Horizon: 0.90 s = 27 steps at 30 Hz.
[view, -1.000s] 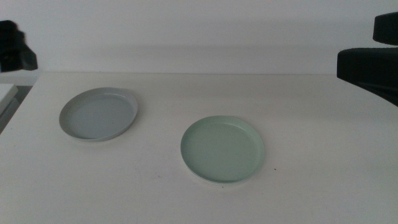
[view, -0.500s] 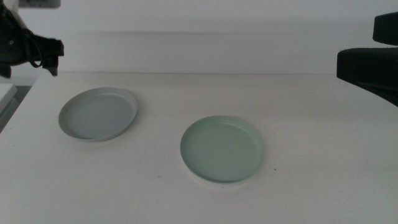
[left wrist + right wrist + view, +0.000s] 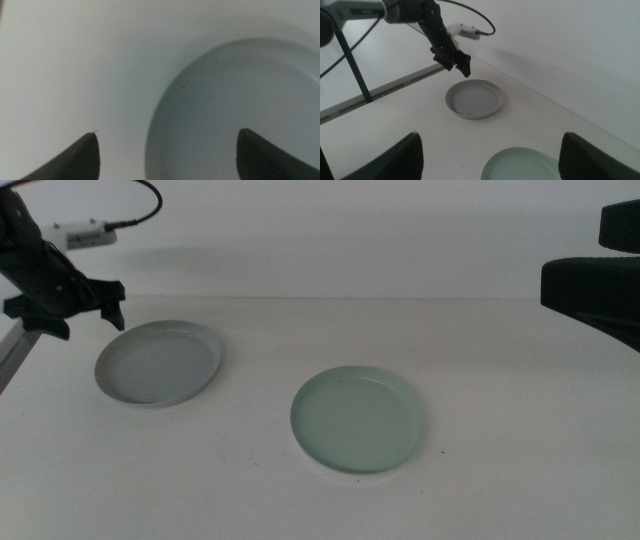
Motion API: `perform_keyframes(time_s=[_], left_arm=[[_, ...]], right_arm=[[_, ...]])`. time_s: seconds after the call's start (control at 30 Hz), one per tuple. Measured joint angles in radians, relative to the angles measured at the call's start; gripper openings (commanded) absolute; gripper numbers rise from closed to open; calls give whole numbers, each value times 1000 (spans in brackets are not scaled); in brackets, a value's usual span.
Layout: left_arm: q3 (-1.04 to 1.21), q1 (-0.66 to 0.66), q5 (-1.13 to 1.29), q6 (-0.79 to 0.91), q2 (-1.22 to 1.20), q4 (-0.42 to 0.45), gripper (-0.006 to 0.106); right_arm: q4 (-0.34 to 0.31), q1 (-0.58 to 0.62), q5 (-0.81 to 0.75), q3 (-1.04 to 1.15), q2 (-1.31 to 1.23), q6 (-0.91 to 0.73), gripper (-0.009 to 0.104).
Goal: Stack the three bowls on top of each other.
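Jaws of left gripper (image 3: pixel 68 315) spread wide above grey bowl (image 3: pixel 159 363), seemingly clear of it.

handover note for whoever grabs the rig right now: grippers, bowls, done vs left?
Left gripper: open, empty, hovering over the far left edge of the grey bowl.
Right gripper: open, empty, waiting high on the right side.
Bowls: the grey bowl sits at the table's left, the mint green bowl near the centre; they lie apart. The white bowl cannot be made out in any view.
Done: nothing visibly stacked.
Left: grasp the grey bowl, stack it with the green, locate the white one.
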Motion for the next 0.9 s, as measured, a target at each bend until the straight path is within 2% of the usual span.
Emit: perform_keyframes(time_s=[0.27, 0.37, 0.47, 0.57, 0.77, 0.9], left_arm=[[-4, 0, -15, 4, 103, -11, 93], [-4, 0, -8, 4, 133, -11, 85], [-4, 0, -5, 6, 136, -7, 72], [-4, 1, -5, 4, 138, -7, 52], [-4, 1, -11, -50, 138, -9, -2], [-7, 1, 4, -34, 136, -30, -2]], right_arm=[[0, 0, 0, 0, 0, 0, 86], [0, 0, 0, 0, 0, 0, 86], [0, 0, 0, 0, 0, 0, 86], [0, 0, 0, 0, 0, 0, 86], [0, 0, 0, 0, 0, 0, 86], [0, 0, 0, 0, 0, 0, 86]])
